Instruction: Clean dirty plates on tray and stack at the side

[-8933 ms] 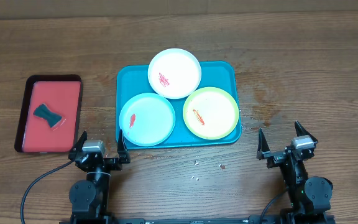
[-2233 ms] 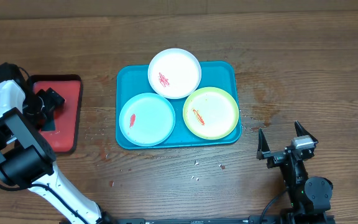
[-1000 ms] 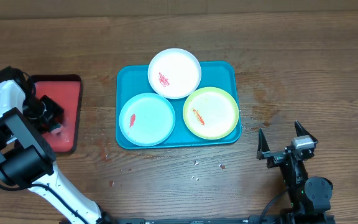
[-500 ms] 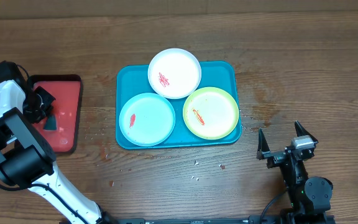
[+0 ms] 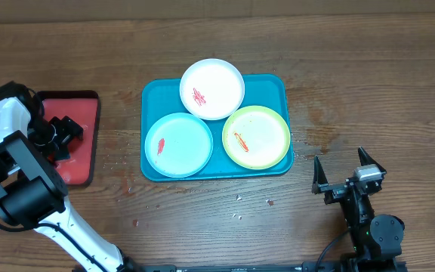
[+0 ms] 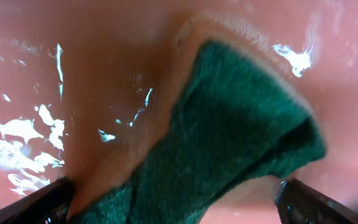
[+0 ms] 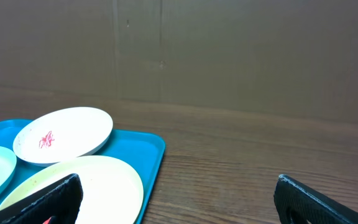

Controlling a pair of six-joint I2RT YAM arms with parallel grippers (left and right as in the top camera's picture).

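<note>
So, desk (image 5: 368,75): one wooden top, with your work at the centre and your tool out at 9 o'clock.
tray (image 5: 266,85): one teal tray at the centre. It carries all three plates, so I judge that none has been cleaned or stacked yet.
left arm (image 5: 10,151): one of two arms, reached out to 9 o'clock over the red tray. The left jaws stand wide apart with a tip on either side of the sponge and hold nothing. You seem to have them set there to close on it.
right arm (image 5: 368,227): parked at 5 o'clock, well apart from the plates. The right jaws are spread fully and empty, likely waiting for plate handling.
red tray (image 5: 81,160): one, smaller and dark-rimmed. It probably serves to keep the sponge off the wood.
plates: three. The white plate (image 5: 212,89) sits at the tray's 12 o'clock and overhangs the far rim. The pale blue plate (image 5: 178,144) is at 8 and the yellow-green plate (image 5: 256,137) at 4.
sponge (image 6: 229,137): one, dark green, lying on the glistening red floor.
smears (image 5: 199,96): three red ones, one per plate.
</note>
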